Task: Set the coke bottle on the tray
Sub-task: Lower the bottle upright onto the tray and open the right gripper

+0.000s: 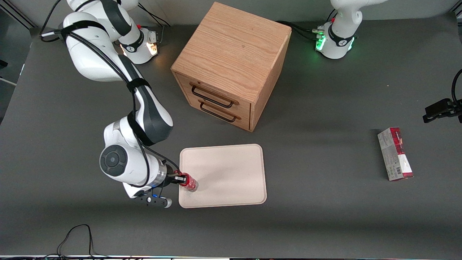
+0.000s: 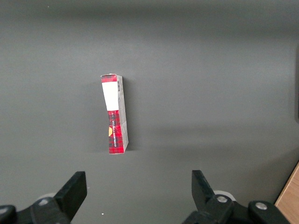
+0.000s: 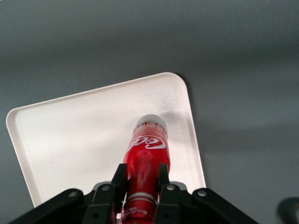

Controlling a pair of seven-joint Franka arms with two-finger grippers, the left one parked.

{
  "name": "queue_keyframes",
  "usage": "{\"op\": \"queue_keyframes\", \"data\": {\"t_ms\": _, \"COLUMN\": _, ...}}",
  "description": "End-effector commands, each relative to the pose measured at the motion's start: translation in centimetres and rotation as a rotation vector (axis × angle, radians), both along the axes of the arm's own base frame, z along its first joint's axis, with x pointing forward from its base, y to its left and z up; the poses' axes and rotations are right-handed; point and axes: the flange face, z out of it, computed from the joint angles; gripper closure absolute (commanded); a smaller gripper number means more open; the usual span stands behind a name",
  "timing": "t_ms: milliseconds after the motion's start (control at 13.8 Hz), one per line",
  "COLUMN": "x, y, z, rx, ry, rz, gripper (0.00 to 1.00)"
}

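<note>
Hand point(image 1: 179, 178) gripping coke bottle point(image 1: 190, 183), over tray point(image 1: 231, 169) edge

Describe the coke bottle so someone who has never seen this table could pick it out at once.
Start at the wooden cabinet; in front of its drawers lies the cream tray. Over the tray's corner nearest the working arm, the gripper has its jaws shut on the coke bottle. It is small and red with white lettering and a clear base, unlike the flat red-and-grey carton toward the parked arm's end.

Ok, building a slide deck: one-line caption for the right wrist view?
Gripper shut on the coke bottle, holding it above the tray.
</note>
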Motion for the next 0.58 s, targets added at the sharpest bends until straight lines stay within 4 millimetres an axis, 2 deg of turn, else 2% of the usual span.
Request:
{"op": "queue_keyframes", "data": {"t_ms": 0, "x": 0.4, "y": 1.1, "z": -0.5, "rx": 0.005, "ry": -0.017, "rz": -0.025, "gripper": 1.0}}
{"op": "queue_keyframes", "data": {"t_ms": 217, "x": 0.5, "y": 1.2, "z": -2.1, "rx": 0.001, "ry": -0.017, "rz": -0.025, "gripper": 1.0}}
{"op": "queue_keyframes", "data": {"t_ms": 507, "x": 0.6, "y": 1.2, "z": -2.4, "rx": 0.004, "ry": -0.024, "rz": -0.026, "gripper": 1.0}}
